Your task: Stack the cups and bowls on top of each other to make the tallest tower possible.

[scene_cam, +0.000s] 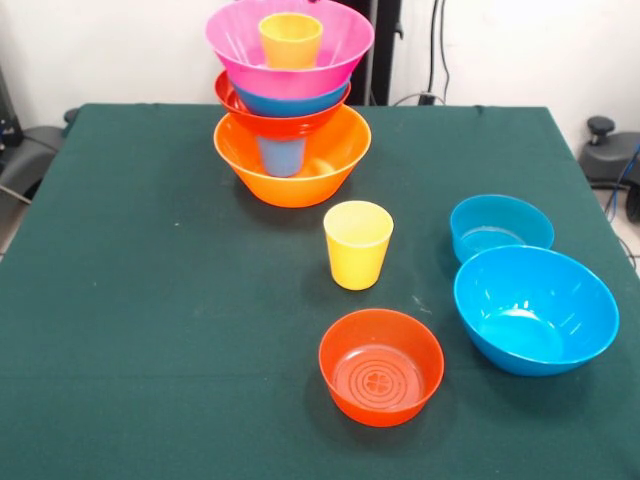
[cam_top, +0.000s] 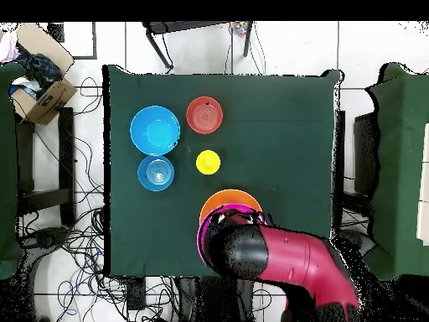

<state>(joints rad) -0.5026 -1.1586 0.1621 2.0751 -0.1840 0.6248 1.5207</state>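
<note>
Four bowls stacked: orange bowl (scene_cam: 291, 160) holds blue cup (scene_cam: 282, 155), pink bowl (scene_cam: 289, 45) holds yellow cup (scene_cam: 291, 40). Yellow cup (scene_cam: 358, 244) empty on bench (scene_cam: 150, 300). Hand state: cannot tell.

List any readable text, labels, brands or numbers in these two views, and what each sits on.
None readable.
Red-orange plastic bowl: raised rings and a cross-in-circle mould mark on its floor, no letters.
Open cardboard box beside the table: any print too small to read.
Red and black robot arm: no marking legible.
Yellow plastic cup and the glossy blue plastic bowls: plain.
</note>
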